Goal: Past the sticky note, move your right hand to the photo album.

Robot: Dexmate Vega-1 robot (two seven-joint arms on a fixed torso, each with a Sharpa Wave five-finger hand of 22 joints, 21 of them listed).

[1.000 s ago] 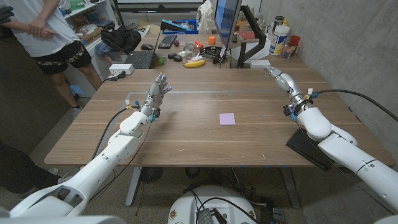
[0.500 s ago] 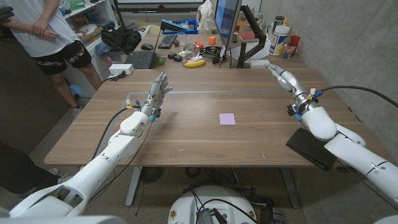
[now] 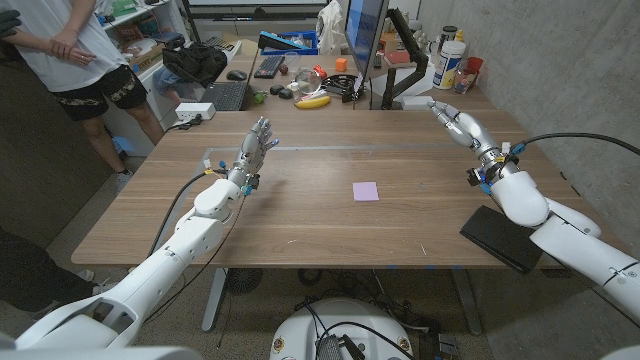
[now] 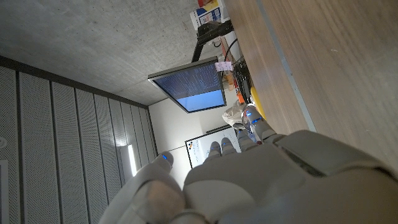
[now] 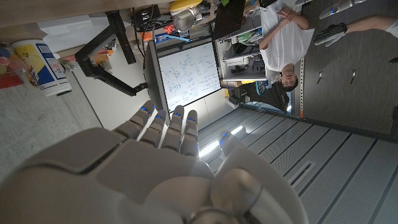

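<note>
Wooden table, grey concrete wall

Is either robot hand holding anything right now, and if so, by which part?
Nothing is held. The left robot hand and right robot hand are both open above the table, fingers extended and apart from everything.

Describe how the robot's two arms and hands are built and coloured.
Both arms have smooth white rounded shells. Each robot hand, left and right, is silver-grey metal with small blue-lit fingertips. Black cables run along each forearm, and small blue and yellow connectors sit at the wrists.
</note>
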